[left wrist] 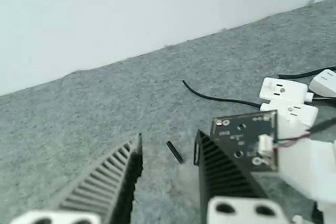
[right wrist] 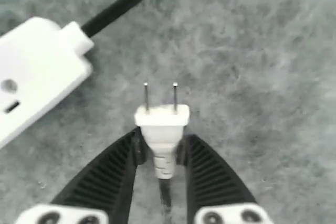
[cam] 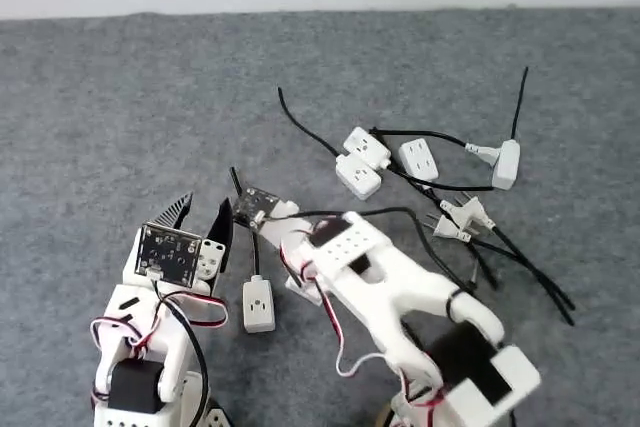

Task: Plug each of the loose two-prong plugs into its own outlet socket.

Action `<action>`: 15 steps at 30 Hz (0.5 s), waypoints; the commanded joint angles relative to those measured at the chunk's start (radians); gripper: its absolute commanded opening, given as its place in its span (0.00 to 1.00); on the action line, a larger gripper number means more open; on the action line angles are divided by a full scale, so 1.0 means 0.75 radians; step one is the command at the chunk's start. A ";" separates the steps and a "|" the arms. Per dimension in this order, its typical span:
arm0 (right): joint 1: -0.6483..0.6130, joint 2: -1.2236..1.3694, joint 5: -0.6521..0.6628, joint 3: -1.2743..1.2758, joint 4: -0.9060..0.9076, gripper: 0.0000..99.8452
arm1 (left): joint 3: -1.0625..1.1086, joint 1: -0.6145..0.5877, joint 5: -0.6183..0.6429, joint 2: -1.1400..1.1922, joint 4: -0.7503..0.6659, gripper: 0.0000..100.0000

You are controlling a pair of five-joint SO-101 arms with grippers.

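High view: the left end effector (cam: 200,219) sits low on the left of the grey counter (cam: 110,97). Its two black fingers are spread wide with nothing between them. A single outlet socket (cam: 259,304) lies just beside that arm, and its black cord runs up toward the centre. The right arm (cam: 400,292) slants from the lower right corner toward the middle of the counter, with its wrist end near that cord. Beyond it lie three clustered sockets (cam: 365,160), and two loose plugs (cam: 455,219) lie to their right among tangled cords.

Left wrist view: the left end effector (left wrist: 165,177) gapes open and holds nothing, with bare counter (left wrist: 94,119) between its fingers. A short black cord end (left wrist: 175,151) lies just ahead of the gap. The right arm's circuit board (left wrist: 244,140) is close beside one finger. Two of the clustered sockets (left wrist: 286,98) lie farther off.

Right wrist view: the right end effector (right wrist: 160,141) is closed on a white two-prong plug (right wrist: 160,121), gripping its body from both sides. The prongs point straight away from the fingers, just above the counter (right wrist: 262,51). A white socket (right wrist: 37,72) with a black cord lies near the plug but apart from it, off to one side of the prongs.
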 commanded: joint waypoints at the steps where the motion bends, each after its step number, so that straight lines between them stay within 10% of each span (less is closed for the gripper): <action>1: -0.026 0.093 -0.016 -0.125 0.085 0.01 | -0.011 -0.002 -0.012 0.000 -0.043 0.17; 15: 0.001 -0.265 -0.002 -0.178 0.263 0.01 | -0.011 -0.002 -0.004 0.000 -0.045 0.17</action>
